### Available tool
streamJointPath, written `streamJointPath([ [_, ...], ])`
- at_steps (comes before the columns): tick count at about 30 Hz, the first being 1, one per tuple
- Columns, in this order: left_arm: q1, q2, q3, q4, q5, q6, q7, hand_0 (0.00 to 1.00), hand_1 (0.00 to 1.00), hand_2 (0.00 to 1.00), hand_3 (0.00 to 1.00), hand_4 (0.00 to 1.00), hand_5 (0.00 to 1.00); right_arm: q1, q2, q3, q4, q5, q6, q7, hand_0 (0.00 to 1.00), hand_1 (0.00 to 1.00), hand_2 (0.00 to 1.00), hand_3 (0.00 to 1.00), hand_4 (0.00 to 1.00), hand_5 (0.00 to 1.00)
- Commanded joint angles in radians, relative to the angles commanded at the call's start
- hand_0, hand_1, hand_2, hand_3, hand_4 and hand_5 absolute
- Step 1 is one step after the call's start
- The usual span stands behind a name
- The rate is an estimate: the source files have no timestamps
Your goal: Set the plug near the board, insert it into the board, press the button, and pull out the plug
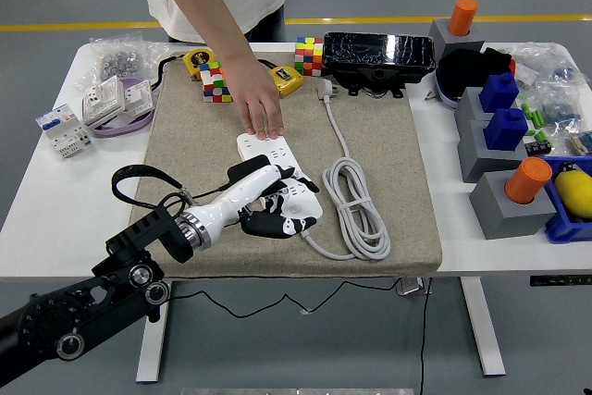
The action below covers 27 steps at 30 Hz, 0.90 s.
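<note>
The robot's left hand [277, 208], white with black fingertips, lies over the near half of the white rectangular power strip [264, 148], fingers curled down onto its face. The black plug adapter [245, 171] sits on the strip just behind the hand's thumb side, partly hidden by the wrist; whether the fingers actually grip it cannot be told. One black cord [139, 178] loops from the adapter out to the left over the grey felt mat [388, 173] that covers the middle of the white counter [55, 201].

A person in a white shirt stands at the far side, one hand [261, 110] pressed flat on the far end of the strip, fingers spread. The strip's own white cable [356, 205] lies coiled just to the right of it and runs up to a white three-pin plug [325, 90] near the mat's far edge.

Two multicoloured puzzle cubes rest at the far edge: one [215, 81] beside the person's forearm, one [309, 55] further right. Two yellow tape measures sit near them, one [197, 61] behind the left cube, one [287, 80] between the cubes. A black glossy box [379, 51] stands right of them. On the right are two orange cylinders [527, 179] on grey blocks and two blue blocks [506, 127]. White switch modules [61, 129] lie at the left.
</note>
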Motion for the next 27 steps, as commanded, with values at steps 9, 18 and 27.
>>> streamJointPath([
  [9, -0.003, -0.006, 0.009, 0.014, 0.112, -0.072, 0.143, 0.11, 0.041, 0.122, 0.864, 0.8, 0.264, -0.001, -0.001, 0.001, -0.001, 0.001, 0.002, -0.002, 0.529, 0.628, 0.596, 0.536, 0.877, 0.405],
  [18, -0.007, -0.01, 0.016, 0.034, 0.126, -0.076, 0.158, 0.108, 0.039, 0.122, 0.874, 0.799, 0.261, -0.001, -0.002, 0.0, 0.0, 0.0, 0.001, -0.001, 0.528, 0.628, 0.596, 0.536, 0.877, 0.406],
  [27, -0.002, -0.002, 0.014, 0.014, 0.115, -0.093, 0.154, 0.11, 0.038, 0.122, 0.827, 0.812, 0.279, 0.0, -0.001, 0.002, -0.001, 0.0, 0.0, -0.001, 0.528, 0.628, 0.595, 0.536, 0.878, 0.406],
])
